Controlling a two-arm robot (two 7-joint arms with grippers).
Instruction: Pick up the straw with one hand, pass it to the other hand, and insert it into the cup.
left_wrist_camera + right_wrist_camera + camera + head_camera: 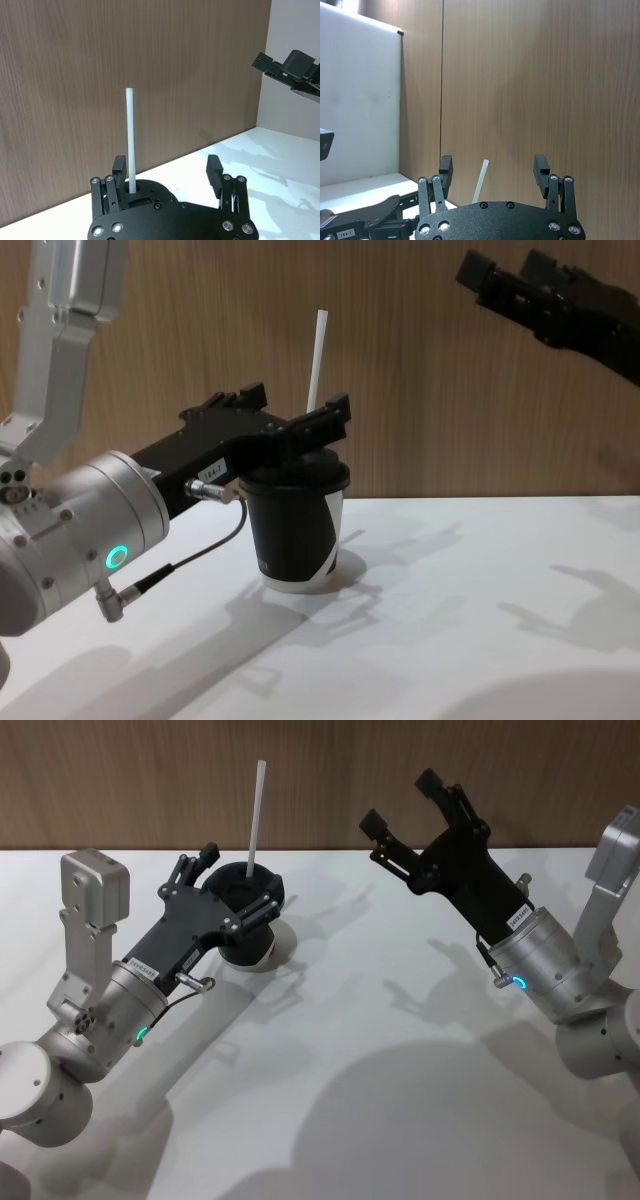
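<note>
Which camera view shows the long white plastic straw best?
The chest view: the straw rises upright from the lidded black paper cup. Head and left wrist views show the straw clearly, though the left wrist view hardly shows the cup; the right wrist view shows its tip.

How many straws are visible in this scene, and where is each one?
1. The straw stands upright in the lid of the cup, between the open fingers of the left gripper. The right gripper, open, holds none.
</note>
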